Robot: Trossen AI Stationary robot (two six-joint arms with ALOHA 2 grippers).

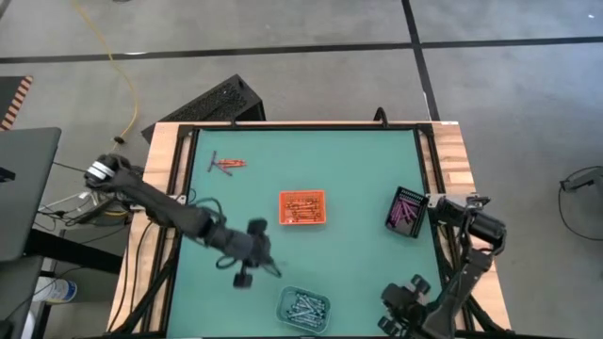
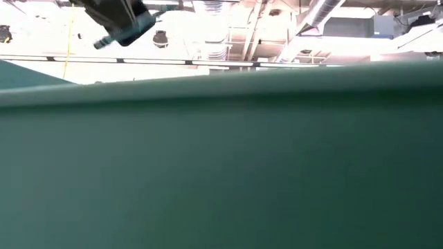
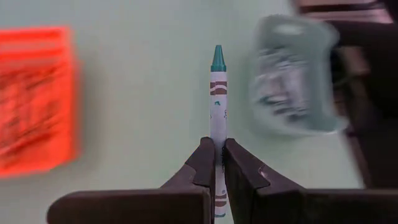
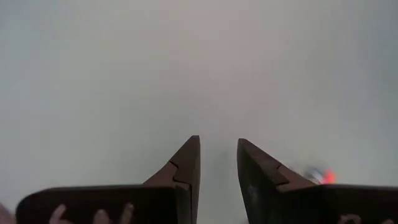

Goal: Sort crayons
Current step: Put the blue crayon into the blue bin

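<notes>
Left gripper (image 1: 267,266) pinches one crayon, seen from above hovering over the green mat (image 1: 358,169) between the orange tray (image 1: 302,208) at centre and the clear tray (image 1: 302,307) at the near edge; the held stick is too thin to make out here. Right gripper (image 1: 400,306) waits at the near right corner, off beside the mat; the black tray (image 1: 408,211) with purple-magenta sticks sits at the right edge. A small cluster of loose crayons (image 1: 226,165), orange-red with a darker one among them, lies far left on the mat, well apart from every tray; these look unsorted, so I judge the job well advanced but not finished.

From table height almost nothing but the green surface shows; an arm (image 2: 123,21) hangs at the upper left, and no crayon or tray can be told.

Left wrist camera: the fingers (image 3: 202,163) are pressed on a blue-tipped crayon (image 3: 217,93) with a pale wrapper, its tip pointing away from the wrist; the orange tray (image 3: 34,96) lies to one side and the clear tray (image 3: 292,74), holding blue-grey sticks, to the other; by colour I judge the clear tray is its place.

Right wrist camera: its own fingers (image 4: 186,163) stand apart with nothing between them, over bare mat.
</notes>
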